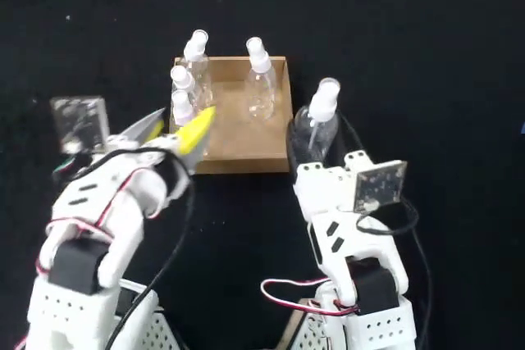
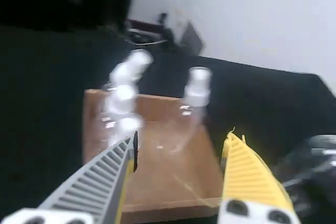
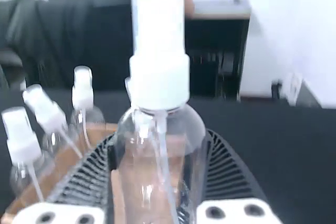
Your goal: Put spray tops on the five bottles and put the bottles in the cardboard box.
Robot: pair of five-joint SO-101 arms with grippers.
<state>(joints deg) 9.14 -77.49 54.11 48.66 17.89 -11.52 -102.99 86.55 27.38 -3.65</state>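
1. The right claw is closed around the lower body of a clear bottle, one finger on each side.
2. That bottle stands upright with a white spray top on its neck. It is just outside the right wall of the cardboard box. Its base is clear of the black surface.
3. The left claw is partly open and holds nothing. Its grey finger and its yellow finger are spread apart above the box's near left corner.
4. Inside the box, three bottles are clustered along the left wall, each with a white spray top. At least one of them leans.
5. A fourth bottle stands upright nearer the back right of the box, apart from the cluster, and it also has a spray top.
6. The box sits on the surface between the two arms and ahead of them.
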